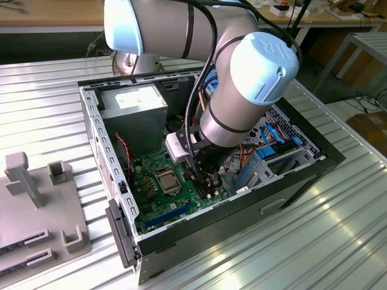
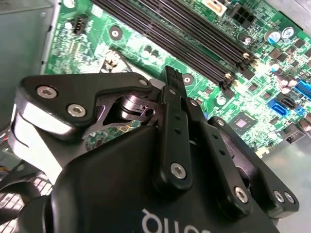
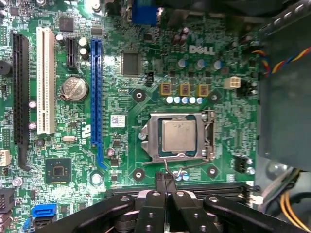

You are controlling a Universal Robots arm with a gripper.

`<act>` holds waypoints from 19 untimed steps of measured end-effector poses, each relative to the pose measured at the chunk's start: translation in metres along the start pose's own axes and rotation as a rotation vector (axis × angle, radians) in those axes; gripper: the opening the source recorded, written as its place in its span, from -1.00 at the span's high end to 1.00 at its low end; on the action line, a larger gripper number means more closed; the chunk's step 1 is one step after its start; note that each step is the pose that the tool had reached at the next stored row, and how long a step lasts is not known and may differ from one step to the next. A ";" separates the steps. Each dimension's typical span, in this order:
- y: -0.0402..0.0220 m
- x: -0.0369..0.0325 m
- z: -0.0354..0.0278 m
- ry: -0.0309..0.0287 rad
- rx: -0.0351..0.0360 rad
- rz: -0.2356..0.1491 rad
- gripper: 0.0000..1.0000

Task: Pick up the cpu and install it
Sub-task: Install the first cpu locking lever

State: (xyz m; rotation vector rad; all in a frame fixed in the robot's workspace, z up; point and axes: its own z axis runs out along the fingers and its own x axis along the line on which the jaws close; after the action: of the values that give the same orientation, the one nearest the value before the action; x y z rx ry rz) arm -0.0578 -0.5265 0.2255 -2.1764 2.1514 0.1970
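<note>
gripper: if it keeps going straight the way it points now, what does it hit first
Probably the motherboard beside the socket, near the memory slots. The end effector points down at the board, with its tips just short of the seated cpu; depth is unclear.

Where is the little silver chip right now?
In the first wrist view the cpu sits in the metal-framed socket on the green motherboard, beyond the gripper.

Cpu (image 3: 178, 135) topped in dull brushed silvery metal, framed by dark metal socket (image 3: 206, 138). Motherboard (image 3: 121, 145) glossy green. Gripper (image 3: 165, 187) matt black with shiny screws. Surface (image 1: 54, 115) ribbed, reflective metal.
</note>
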 end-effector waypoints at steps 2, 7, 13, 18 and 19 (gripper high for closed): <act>0.0001 -0.0004 -0.0031 -0.0077 -0.0031 -0.001 0.80; 0.0001 -0.0019 -0.0122 -0.0246 -0.0148 -0.002 0.80; 0.0001 -0.0039 -0.0218 -0.0408 -0.0285 -0.002 0.80; 0.0001 -0.0063 -0.0296 -0.0477 -0.0409 -0.001 0.80; 0.0001 -0.0067 -0.0308 -0.0485 -0.0428 -0.001 0.80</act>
State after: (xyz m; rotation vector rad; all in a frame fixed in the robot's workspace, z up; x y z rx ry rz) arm -0.0568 -0.5243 0.2569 -2.1712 2.1402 0.2953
